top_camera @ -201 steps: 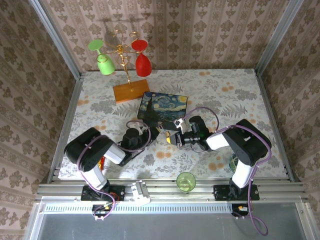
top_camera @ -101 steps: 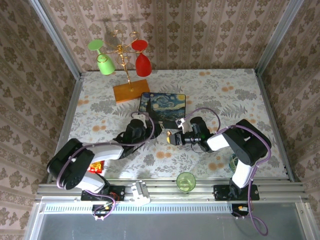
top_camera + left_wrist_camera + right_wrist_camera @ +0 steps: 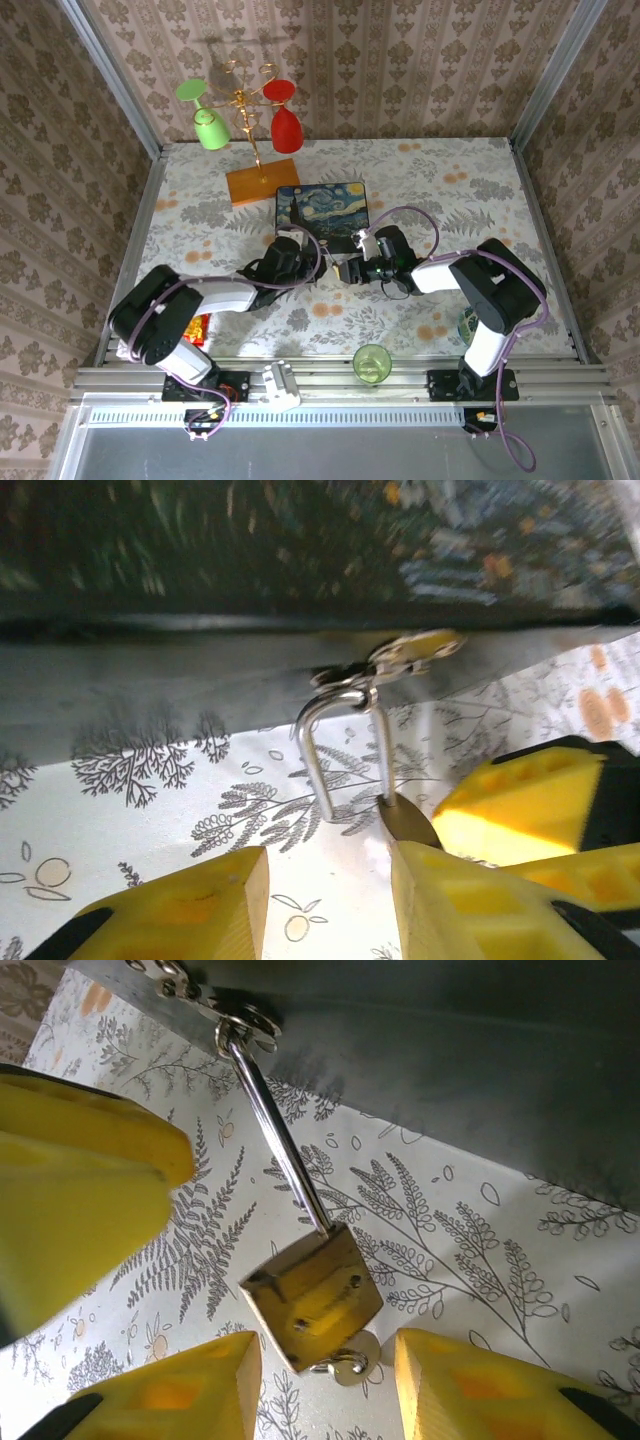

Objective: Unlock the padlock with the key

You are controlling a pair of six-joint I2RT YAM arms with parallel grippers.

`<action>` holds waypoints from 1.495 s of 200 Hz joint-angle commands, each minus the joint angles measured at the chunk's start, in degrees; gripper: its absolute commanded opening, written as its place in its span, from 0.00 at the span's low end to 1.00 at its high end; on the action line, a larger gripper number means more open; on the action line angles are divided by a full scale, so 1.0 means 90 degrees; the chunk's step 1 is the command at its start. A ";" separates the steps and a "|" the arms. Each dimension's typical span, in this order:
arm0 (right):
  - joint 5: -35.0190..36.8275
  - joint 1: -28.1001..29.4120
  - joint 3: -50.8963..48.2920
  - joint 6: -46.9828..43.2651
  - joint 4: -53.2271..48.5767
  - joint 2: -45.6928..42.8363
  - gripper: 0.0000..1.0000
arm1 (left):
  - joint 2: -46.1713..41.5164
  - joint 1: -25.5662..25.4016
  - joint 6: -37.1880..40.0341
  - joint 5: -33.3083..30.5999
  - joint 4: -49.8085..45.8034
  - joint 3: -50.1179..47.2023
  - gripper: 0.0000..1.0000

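Observation:
The brass padlock (image 3: 312, 1295) hangs by its silvery shackle (image 3: 275, 1130) from the clasp (image 3: 405, 658) of the dark blue painted box (image 3: 322, 208). The small silver key (image 3: 352, 1362) sticks out of the padlock's underside. In the left wrist view one leg of the shackle (image 3: 318, 755) ends free, outside the body. My right gripper (image 3: 328, 1350) is open, its fingers on either side of the key and padlock without touching them. My left gripper (image 3: 328, 858) faces it from the other side, open, with bare table between its fingers and the padlock body (image 3: 405, 825) at its right fingertip.
Both grippers (image 3: 318, 258) (image 3: 343, 270) meet at the box's near edge. A stand with a green and a red glass (image 3: 245, 115) is at the back. A green cup (image 3: 371, 363) sits at the front edge, and a small green thing (image 3: 467, 325) lies by the right arm.
My right gripper has gone from shut to open, letting go of the key. The left arm has turned its gripper beside the padlock. The box has shifted slightly left.

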 commanded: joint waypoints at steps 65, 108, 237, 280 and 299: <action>0.1871 0.0682 0.0763 -0.0854 -0.1615 -0.0268 0.46 | 0.0306 0.0117 0.0156 0.0024 0.0290 0.0093 0.33; 0.5175 0.2060 0.1129 -0.1086 -0.2390 -0.0222 0.51 | 0.0347 0.0181 0.0177 0.0050 0.0256 0.0204 0.33; 0.2528 0.1317 0.0236 -0.0492 -0.0625 -0.0130 0.25 | 0.0225 0.0435 -0.0029 0.0195 0.0445 0.0072 0.31; 0.1717 0.1048 0.0306 -0.0455 -0.0092 0.0040 0.24 | 0.0279 0.0439 -0.0060 0.0263 0.0542 0.0051 0.30; 0.1979 0.1046 0.0357 -0.0625 -0.0343 0.0031 0.30 | 0.0285 0.0444 -0.0009 0.0257 0.0483 0.0074 0.30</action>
